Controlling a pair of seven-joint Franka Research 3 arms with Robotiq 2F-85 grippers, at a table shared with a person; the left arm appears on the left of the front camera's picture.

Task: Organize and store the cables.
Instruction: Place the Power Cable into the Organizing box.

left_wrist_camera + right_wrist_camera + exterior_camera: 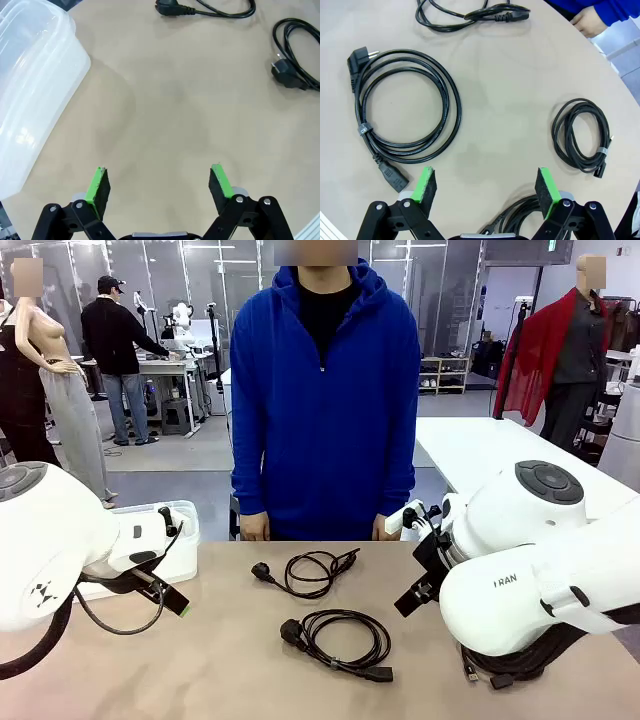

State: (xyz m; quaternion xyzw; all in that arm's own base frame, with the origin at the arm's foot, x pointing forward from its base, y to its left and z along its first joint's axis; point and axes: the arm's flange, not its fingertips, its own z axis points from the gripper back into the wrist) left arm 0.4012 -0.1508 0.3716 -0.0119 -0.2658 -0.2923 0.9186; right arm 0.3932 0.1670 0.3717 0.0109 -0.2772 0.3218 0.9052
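Cables (356, 60) flat on tbl (510, 90)

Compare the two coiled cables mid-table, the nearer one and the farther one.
The nearer cable is wound in a wide, round coil; the farther cable makes a smaller, flatter loop. The farther cable lies closer to the person than the nearer cable. Both are black, with plugs at the ends, lying on the table.

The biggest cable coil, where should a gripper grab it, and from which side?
Grip the cable at its grey tie, where the strands are bunched tight. It lies flat on the table, so probably best to come straight down from above, jaws straddling the bundle.
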